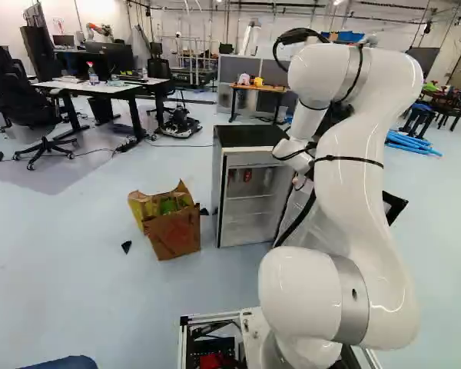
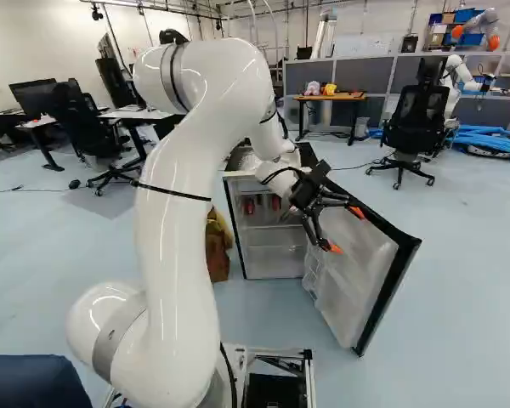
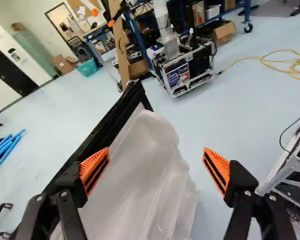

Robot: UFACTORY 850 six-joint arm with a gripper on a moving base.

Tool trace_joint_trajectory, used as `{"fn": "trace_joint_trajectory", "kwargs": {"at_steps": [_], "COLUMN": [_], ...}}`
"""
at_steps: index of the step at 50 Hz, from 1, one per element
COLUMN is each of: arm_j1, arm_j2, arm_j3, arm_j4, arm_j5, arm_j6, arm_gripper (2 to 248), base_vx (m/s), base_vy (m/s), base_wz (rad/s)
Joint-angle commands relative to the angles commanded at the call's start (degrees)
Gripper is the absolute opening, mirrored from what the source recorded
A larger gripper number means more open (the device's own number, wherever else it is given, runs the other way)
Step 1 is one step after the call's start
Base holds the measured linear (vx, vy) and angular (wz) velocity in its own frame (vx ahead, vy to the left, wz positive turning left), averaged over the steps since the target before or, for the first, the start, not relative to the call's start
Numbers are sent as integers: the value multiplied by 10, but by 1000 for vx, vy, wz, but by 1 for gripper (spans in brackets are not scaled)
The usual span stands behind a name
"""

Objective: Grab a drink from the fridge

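The gripper [image 2: 342, 229] is out over the inner side of the fridge door [image 2: 353, 285], which stands wide. In the wrist view the gripper [image 3: 156, 162] has its two orange-padded fingers far apart; the door's pale inner liner [image 3: 152, 175] lies ahead and partly between them, not gripped. The small fridge [image 1: 250, 192] has a black top, its front uncovered. Red drinks cans [image 2: 276, 202] stand on its upper shelf; in the left base view one red can [image 1: 247, 175] shows.
Left of the fridge a torn cardboard box [image 1: 174, 233] stands on the floor. Desks [image 1: 111, 88] and chairs are farther back. Another robot [image 2: 450, 81] stands behind. The wrist view shows a wheeled base [image 3: 182, 67] and a yellow cable [image 3: 275, 60].
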Motion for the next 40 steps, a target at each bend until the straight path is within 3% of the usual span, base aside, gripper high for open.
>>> {"fn": "trace_joint_trajectory", "kwargs": {"at_steps": [40], "arm_j1": [38], "arm_j2": [86], "arm_j3": [160], "arm_j4": [-239], "arm_j5": [0], "arm_j6": [0], "arm_gripper": [247], "base_vx": [0], "base_vy": [0], "base_wz": [0]}}
